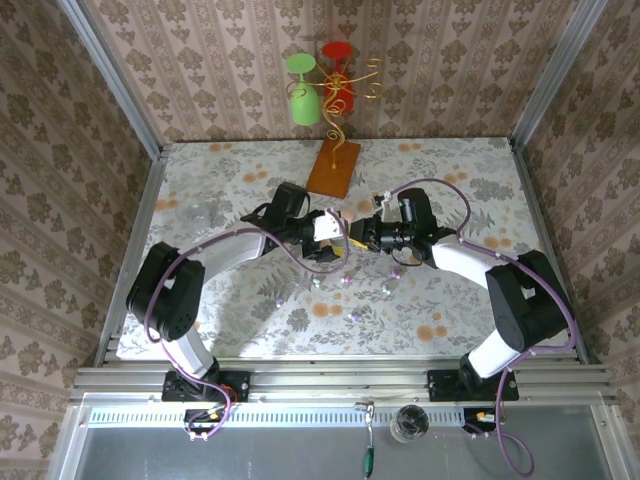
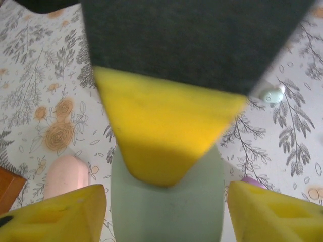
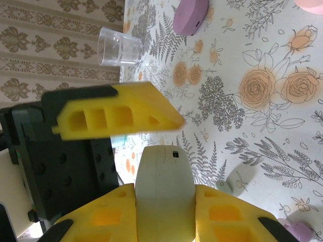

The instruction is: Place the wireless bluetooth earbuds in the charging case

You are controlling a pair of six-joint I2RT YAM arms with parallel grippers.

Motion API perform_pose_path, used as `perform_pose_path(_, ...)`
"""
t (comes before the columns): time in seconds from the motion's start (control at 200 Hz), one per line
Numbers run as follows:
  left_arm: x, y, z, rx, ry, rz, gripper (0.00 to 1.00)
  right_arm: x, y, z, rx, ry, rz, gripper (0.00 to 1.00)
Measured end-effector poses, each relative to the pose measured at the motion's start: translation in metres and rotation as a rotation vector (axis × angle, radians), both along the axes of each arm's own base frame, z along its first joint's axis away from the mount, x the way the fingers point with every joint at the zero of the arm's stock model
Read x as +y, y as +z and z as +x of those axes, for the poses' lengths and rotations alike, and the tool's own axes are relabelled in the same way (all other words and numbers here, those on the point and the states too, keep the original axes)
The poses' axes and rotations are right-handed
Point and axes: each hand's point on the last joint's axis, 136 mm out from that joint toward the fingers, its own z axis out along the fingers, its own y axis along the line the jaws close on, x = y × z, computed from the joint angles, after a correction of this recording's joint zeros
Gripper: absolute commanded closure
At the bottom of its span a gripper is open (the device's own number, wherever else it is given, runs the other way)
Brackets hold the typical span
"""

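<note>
Floral tablecloth [image 1: 450,160], patterned wallpaper [image 1: 200,60] on three sides. At the right claw [image 3: 165,187]: clamped on both flanks of a pale mint charging case [image 3: 164,161]. At the left claw [image 2: 166,191]: parted, fingers [image 2: 55,217] just off that case's sides, gripping nothing. Just past the left claw's right finger: a purple earbud [image 2: 252,180]. Farther ahead, to its right: a mint earbud [image 2: 272,94]. Far beyond the right claw: purple case [image 3: 191,15], clear cup [image 3: 120,46].
</note>
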Motion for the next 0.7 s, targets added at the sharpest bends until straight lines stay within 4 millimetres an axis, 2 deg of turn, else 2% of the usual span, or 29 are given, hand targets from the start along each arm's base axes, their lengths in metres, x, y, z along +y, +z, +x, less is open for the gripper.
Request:
perform_pose_path(0.095, 0.010, 0.004, -0.004, 0.013, 0.032, -0.061, 0.11, -0.005, 0.003, -0.002, 0.007, -0.019, 0.028, 0.87)
perform_pose_path(0.245, 0.026, 0.030, -0.010, -0.004, 0.077, -0.229, 0.05, -0.006, 0.022, -0.003, 0.009, -0.025, 0.152, 0.90)
perform_pose_path(0.53, 0.041, 0.083, -0.008, -0.027, 0.095, -0.550, 0.04, 0.003, 0.073, -0.004, -0.019, 0.014, 0.402, 0.95)
perform_pose_path(0.615, 0.042, 0.103, -0.008, -0.047, 0.073, -0.633, 0.04, 0.004, 0.082, -0.003, -0.012, 0.019, 0.462, 0.95)
perform_pose_path(0.7, 0.042, 0.115, -0.009, -0.059, 0.048, -0.688, 0.04, 0.007, 0.088, -0.003, -0.007, 0.027, 0.508, 0.95)
